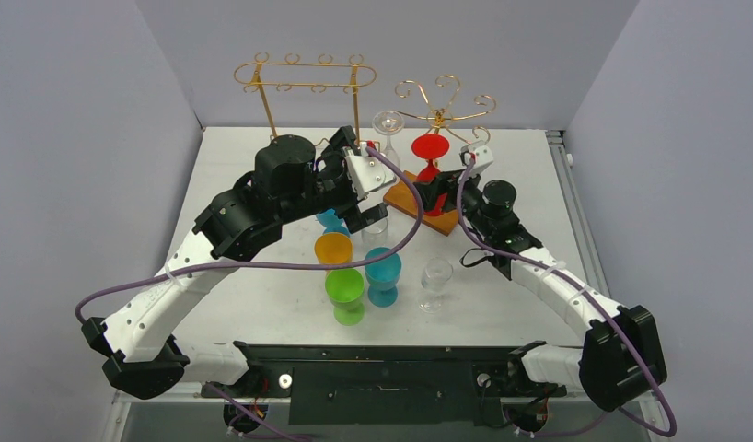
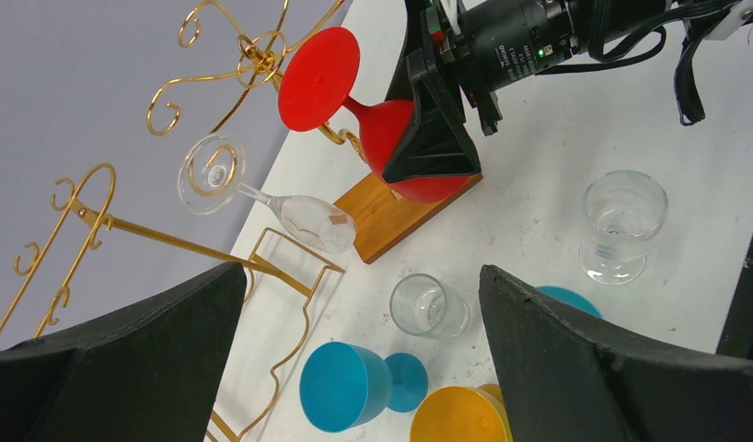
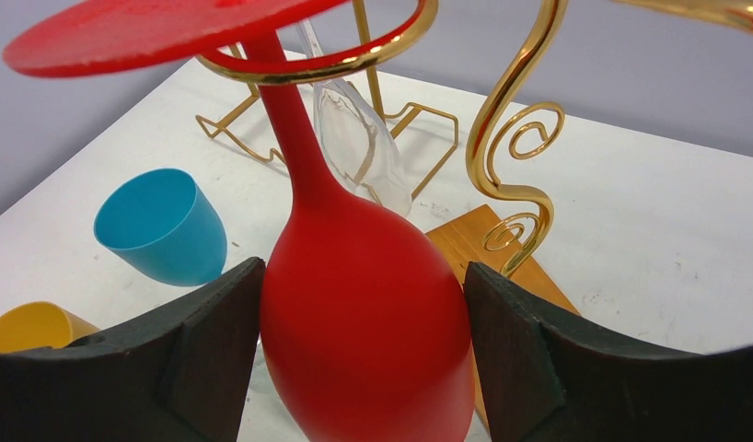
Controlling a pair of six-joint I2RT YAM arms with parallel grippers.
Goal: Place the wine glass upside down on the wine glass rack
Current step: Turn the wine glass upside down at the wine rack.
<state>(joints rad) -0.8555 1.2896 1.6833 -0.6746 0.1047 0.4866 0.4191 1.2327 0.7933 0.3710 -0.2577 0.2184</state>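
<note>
Red wine glass is hanging upside down, foot resting in a ring of the gold wine glass rack. Right jaws are clamping its bowl, whose rim is running out of the wrist view. Left jaws are standing wide apart over the desk.

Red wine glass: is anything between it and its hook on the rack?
Nothing visible. The red wine glass already hangs upside down, its stem inside the rack's gold ring, foot above it, with the right hand holding the bowl. The clear wine glass hangs behind, on another hook.
</note>
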